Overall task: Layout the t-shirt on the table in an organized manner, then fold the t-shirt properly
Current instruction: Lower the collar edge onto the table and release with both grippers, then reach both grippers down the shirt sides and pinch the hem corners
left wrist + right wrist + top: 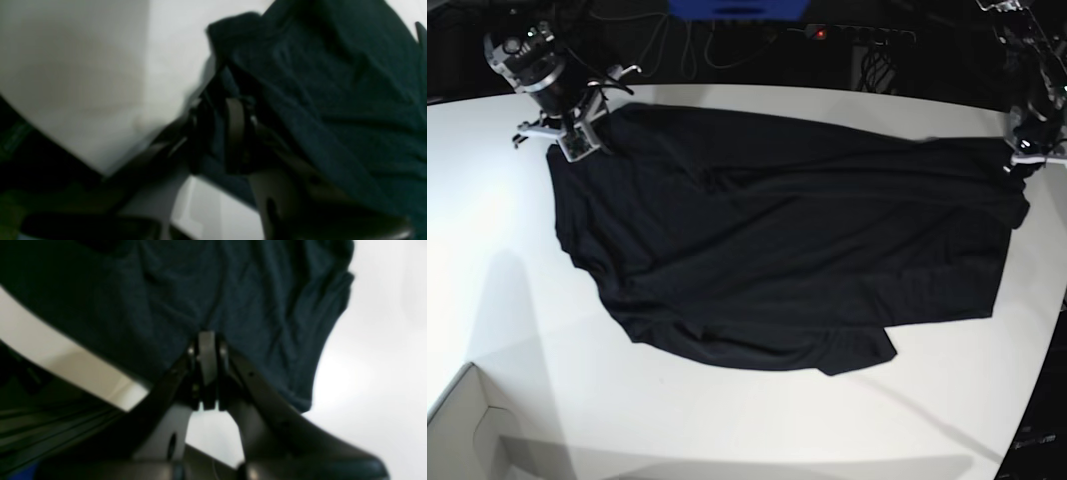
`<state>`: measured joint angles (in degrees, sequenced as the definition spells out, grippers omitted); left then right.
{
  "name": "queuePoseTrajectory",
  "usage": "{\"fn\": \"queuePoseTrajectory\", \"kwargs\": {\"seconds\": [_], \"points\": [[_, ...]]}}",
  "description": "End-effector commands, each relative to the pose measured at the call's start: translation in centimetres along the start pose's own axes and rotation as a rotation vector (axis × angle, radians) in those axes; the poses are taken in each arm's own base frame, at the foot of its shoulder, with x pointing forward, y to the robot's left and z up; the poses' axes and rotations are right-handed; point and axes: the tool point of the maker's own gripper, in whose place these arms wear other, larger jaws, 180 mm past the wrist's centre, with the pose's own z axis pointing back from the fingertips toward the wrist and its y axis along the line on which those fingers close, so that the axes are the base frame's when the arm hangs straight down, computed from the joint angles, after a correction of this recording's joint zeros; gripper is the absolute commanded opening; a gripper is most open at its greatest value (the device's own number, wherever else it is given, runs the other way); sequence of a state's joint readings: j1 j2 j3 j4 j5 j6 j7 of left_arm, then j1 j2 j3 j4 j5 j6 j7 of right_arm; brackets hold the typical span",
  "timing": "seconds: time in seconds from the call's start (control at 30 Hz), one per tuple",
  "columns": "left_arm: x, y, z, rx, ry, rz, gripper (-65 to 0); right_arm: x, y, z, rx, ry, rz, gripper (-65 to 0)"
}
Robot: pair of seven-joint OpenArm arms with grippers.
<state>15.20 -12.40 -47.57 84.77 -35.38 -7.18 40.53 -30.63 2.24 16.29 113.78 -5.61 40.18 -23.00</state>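
Right gripper (206,340) has its jaws pressed together with a bit of the t-shirt (777,250) pinched at the tips; in the right wrist view the dark cloth hangs straight off the closed fingers. Left gripper (230,110) is murkier: cloth sits bunched around and between the fingers, but that view is blurry and I honestly can't tell if the jaws are clamped or parted.

Pose-wise, in the base view the right arm is at the far corner on that view's left, its wrist angled down onto the shirt's corner (577,135). The left arm comes in at that view's far right, tip down on the opposite corner (1022,160).

The shirt is stretched between the two along the far side of the table (727,420), wrinkled, with the near part sagging into an uneven folded edge. Its far edge runs just beside the table's curved far rim, and the left arm's end sits close to the table's right rim. Loads of bare white top on the near side and at the left.

A white box corner (467,430) pokes in at the near left. Behind the table it's dark, with cables and something blue (737,8).
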Motion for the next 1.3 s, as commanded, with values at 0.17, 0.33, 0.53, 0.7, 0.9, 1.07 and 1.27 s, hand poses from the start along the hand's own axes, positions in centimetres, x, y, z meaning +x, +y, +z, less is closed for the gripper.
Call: {"fn": "queuePoseTrajectory", "kwargs": {"seconds": [0.17, 0.33, 0.53, 0.7, 0.9, 1.07, 1.27], "points": [[5.2, -1.2, 2.7, -0.020, -0.122, -0.026, -36.7, 2.6, -1.9, -0.3, -0.032, -0.078, 0.037, -65.0], [8.6, -3.6, 2.9, -0.069, -0.218, -0.010, -28.9, 4.0, -3.6, -1.3, -0.070, -0.067, 0.055, -60.3], [12.0, -7.3, -0.7, -0.156, -0.255, 0.109, -28.8, 6.0, -6.0, -2.4, -0.127, -0.034, 0.067, -45.4], [12.9, -11.0, -5.8, -0.175, -0.178, 0.060, -28.8, 6.7, -6.5, -2.7, -0.135, -0.035, 0.076, -40.5], [13.8, -14.5, -10.3, -0.120, -0.254, -0.117, -28.8, 6.0, -6.9, -2.8, -0.136, -0.014, 0.076, -40.5], [12.4, -15.7, -13.8, -0.071, -0.239, -0.212, -28.8, 5.5, -7.2, -2.8, -0.138, 0.001, 0.086, -40.6], [11.8, -15.4, -16.2, -0.039, -0.267, -0.251, -28.8, 4.6, -7.8, -2.3, -0.150, 0.026, 0.094, -40.6]]}}
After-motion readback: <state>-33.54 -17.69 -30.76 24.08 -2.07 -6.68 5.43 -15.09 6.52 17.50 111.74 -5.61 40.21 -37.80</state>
